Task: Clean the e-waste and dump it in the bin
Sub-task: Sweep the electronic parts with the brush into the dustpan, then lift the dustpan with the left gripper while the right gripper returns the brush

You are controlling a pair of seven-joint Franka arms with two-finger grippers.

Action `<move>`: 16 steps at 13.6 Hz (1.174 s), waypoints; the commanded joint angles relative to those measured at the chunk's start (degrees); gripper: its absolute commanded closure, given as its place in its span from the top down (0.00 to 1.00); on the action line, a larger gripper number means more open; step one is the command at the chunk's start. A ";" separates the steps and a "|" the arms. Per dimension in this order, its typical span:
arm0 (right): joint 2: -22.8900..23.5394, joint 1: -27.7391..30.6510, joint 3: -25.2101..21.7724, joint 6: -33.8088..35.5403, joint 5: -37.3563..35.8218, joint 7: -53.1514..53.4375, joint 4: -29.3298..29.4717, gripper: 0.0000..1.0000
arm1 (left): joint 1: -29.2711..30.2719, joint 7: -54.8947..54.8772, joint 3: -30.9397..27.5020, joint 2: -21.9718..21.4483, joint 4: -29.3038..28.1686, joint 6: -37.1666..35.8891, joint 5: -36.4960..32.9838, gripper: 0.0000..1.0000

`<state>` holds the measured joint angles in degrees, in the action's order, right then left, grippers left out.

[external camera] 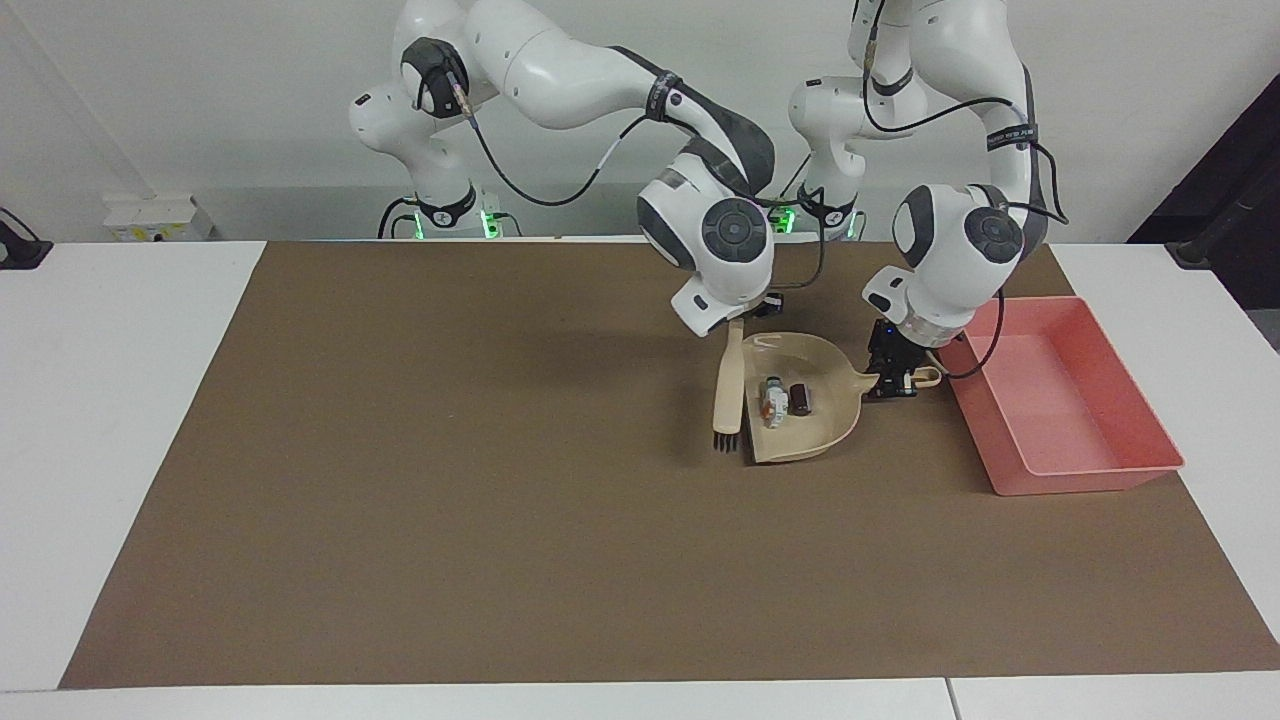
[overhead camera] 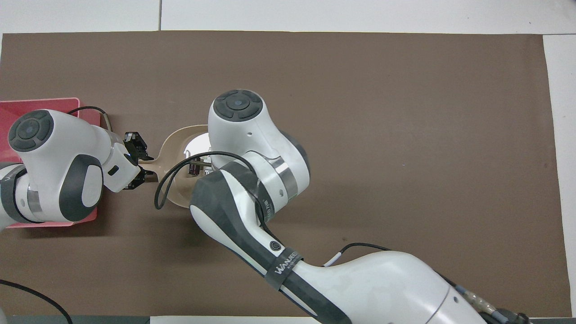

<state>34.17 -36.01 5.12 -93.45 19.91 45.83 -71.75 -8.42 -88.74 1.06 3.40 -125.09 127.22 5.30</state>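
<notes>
A white worktop [external camera: 120, 400] is covered over most of its surface by a brown mat [external camera: 450, 520]. On the mat, toward the left arm's end, the bin [external camera: 1090, 470], a pink rectangular tray with low sloped walls, is seen lying flat; in the overhead view only a corner of it [overhead camera: 49, 102] shows past the left arm.

Just beside the bin, toward the middle of the worktop, a beige dustpan [external camera: 815, 440] is rested on the mat, its handle pointed toward the bin and its open mouth toward the right arm's end. The rim of the dustpan [overhead camera: 173, 137] is partly hidden under the right arm in the overhead view.

The dustpan's handle is clamped by the left gripper [external camera: 893, 385], whose fingers are closed on it low over the mat; the same left gripper [overhead camera: 139, 164] is seen between the bin and the pan from above.

A beige brush [external camera: 728, 385] with dark bristles at its lower end is held by the handle in the closed right gripper [external camera: 742, 320], just outside the dustpan's open mouth, bristles lifted clear of the mat.

Inside the dustpan the e-waste is found: a white block [external camera: 771, 402] and, just beside it toward the handle, a black chip [external camera: 800, 397].
</notes>
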 commanded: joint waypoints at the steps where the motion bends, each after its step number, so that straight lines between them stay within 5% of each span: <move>1: -10.92 6.36 0.42 1.59 -1.19 -9.31 -13.71 0.00 | 1.73 -4.23 -0.09 -1.64 2.47 -3.00 4.00 0.00; 6: -31.23 20.51 0.42 2.21 -3.45 -27.78 -39.74 0.00 | 6.21 -10.56 -0.53 -1.64 11.17 -14.61 6.74 0.00; 11: -34.25 31.94 0.42 8.81 -11.98 -34.72 -44.43 0.00 | 16.22 -19.35 -0.62 -1.20 19.26 -23.15 9.82 0.00; 16: -36.80 43.11 0.42 -0.03 -20.69 -51.07 -52.76 0.00 | 28.52 -24.11 -0.79 1.26 27.08 -27.54 9.38 0.00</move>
<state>0.45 4.38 4.64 -88.62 1.11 -0.17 -119.41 16.36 -111.03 -0.08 2.56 -103.25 103.02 13.66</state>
